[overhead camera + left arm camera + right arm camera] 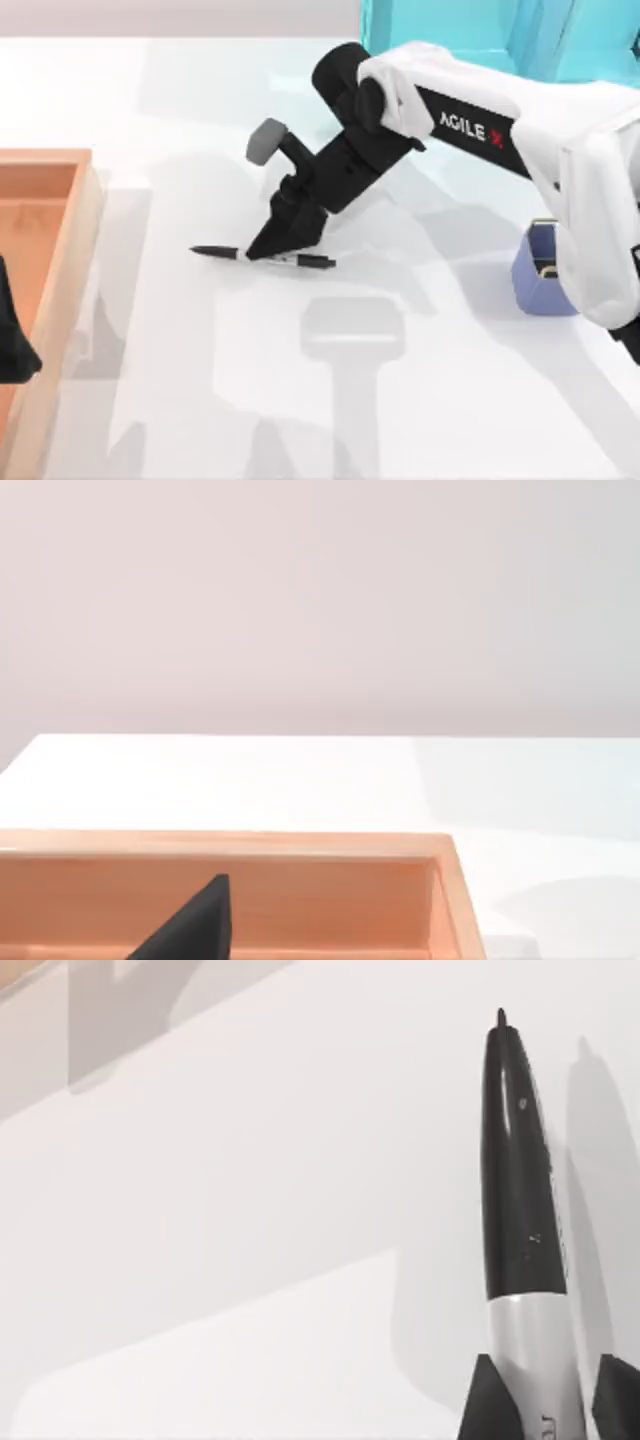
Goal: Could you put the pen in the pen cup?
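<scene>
My right gripper sat low over the pen (flat on table), fingers straddling its pale band, slightly apart; cup well right, left arm parked over tray

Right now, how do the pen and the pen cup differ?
The pen is slim and black with a pale middle band; the pen cup is squat, squarish and periwinkle blue. The pen lies flat mid-table with the right tool down over its middle; the pen cup stands upright at the table's right, partly behind that arm. Both rest on the white table.
</scene>
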